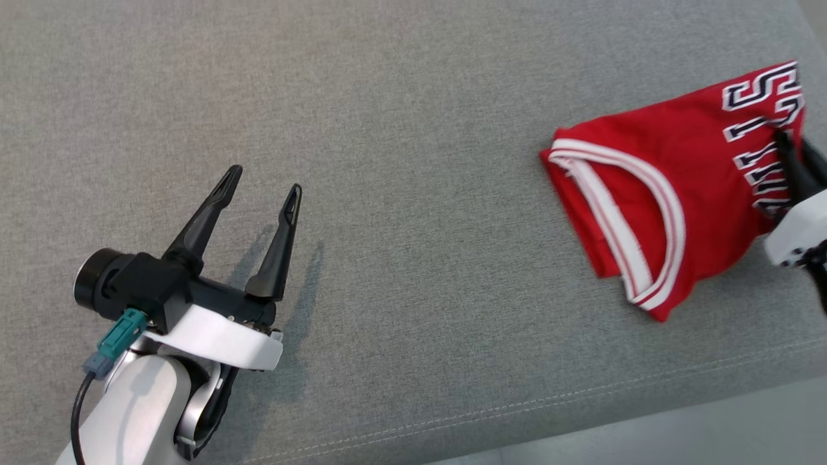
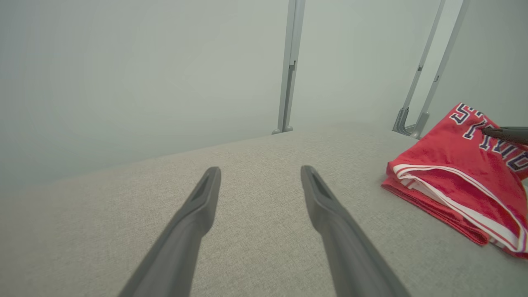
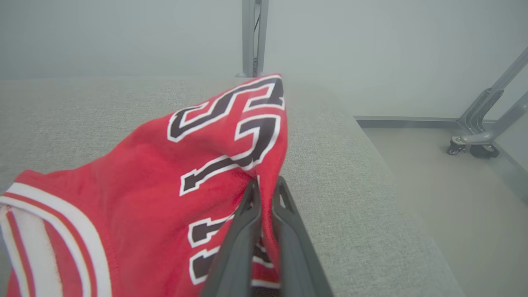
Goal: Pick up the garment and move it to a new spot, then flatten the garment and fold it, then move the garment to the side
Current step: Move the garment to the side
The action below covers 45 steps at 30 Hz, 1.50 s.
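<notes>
Red garment (image 3: 144, 173) edge inside the right hand (image 3: 266, 185)

The left tool (image 1: 265, 179) has two long, tapering dark fingers (image 1: 200, 223) with slotted tips, set on a black block beside a round black camera barrel (image 1: 90, 278), above a white collar (image 1: 219, 339) and pale forearm (image 1: 142, 413). A teal connector (image 1: 123, 332) feeds a black cable (image 1: 79, 407). The right tool (image 3: 266, 183) seems built alike, its white housing (image 1: 798, 236) cropped.
</notes>
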Tool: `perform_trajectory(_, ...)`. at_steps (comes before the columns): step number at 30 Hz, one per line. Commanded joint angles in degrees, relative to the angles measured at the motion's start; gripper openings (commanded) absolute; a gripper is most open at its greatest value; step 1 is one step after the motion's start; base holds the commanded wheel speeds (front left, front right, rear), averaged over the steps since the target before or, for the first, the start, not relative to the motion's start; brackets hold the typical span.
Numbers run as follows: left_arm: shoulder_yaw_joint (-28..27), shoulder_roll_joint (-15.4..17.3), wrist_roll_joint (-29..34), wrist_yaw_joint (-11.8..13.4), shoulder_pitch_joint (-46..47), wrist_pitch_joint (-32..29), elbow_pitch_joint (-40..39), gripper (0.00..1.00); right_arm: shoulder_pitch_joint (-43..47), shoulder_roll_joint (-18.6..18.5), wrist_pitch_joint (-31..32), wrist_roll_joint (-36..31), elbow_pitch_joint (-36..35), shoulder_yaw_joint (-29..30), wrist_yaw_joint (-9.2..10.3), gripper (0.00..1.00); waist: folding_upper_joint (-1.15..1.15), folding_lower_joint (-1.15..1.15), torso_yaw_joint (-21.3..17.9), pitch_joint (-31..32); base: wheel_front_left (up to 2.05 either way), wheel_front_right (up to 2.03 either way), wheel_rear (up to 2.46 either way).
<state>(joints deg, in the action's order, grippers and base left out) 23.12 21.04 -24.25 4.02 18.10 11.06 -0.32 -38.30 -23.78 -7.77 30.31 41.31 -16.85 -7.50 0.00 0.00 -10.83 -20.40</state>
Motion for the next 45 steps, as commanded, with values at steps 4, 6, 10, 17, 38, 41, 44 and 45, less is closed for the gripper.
perform_trajectory(4, -1.5, 1.5, 1.0, -1.0, 4.8, -0.3, -3.2, 1.00, -4.8, -6.3, -1.0, -3.7, 4.6, 2.7, 0.01, 0.00, 0.00, 0.00, 3.1, -4.8, 0.00, 0.00, 0.00)
perform_trajectory(6, -1.4, 1.5, 1.2, -1.1, 5.7, -0.3, -3.8, 1.00, -6.3, -8.0, -1.3, -4.7, 6.9, 4.0, 0.01, 0.00, 0.00, 0.00, 4.0, -6.4, 0.00, 0.00, 0.00)
perform_trajectory(10, -1.3, 1.7, 1.6, -1.2, 7.0, -0.4, -4.5, 1.00, -9.0, -10.4, -2.0, -6.7, 10.5, 6.3, 0.01, 0.00, 0.00, 0.00, 4.9, -9.3, 0.00, 0.00, 0.00)
perform_trajectory(17, -0.8, 1.7, 1.8, -1.7, 9.1, -0.1, -3.9, 1.00, -12.4, -9.9, -4.2, -9.5, 17.6, 12.1, 0.01, 1.00, 0.00, 0.00, 5.6, -11.2, 0.00, 0.00, 0.00)
perform_trajectory(38, -4.5, 3.6, -1.3, 2.6, -0.6, 1.2, 0.7, 1.00, 10.0, 6.2, -7.2, -17.3, -19.8, 21.6, 0.01, 1.00, 0.00, 0.00, 6.6, 6.1, 0.00, 0.00, 0.00)
perform_trajectory(41, -6.3, 4.0, -2.5, 3.9, -3.4, 1.7, 1.2, 1.00, 16.9, 11.2, -7.2, -19.3, -27.3, 22.0, 0.01, 1.00, 0.00, 0.00, 7.6, 9.2, 0.00, 0.00, 0.00)
perform_trajectory(44, -7.6, 3.9, -3.4, 4.8, -5.5, 2.2, 1.8, 1.00, 21.7, 14.1, -7.0, -20.6, -31.6, 22.1, 0.01, 1.00, 0.00, 0.00, 8.4, 11.5, 0.00, 0.00, 0.00)
perform_trajectory(45, -8.1, 3.9, -3.7, 5.1, -6.3, 2.3, 2.0, 1.00, 23.1, 14.8, -6.9, -21.0, -32.9, 22.1, 0.01, 1.00, 0.00, 0.00, 8.5, 12.3, 0.00, 0.00, 0.00)
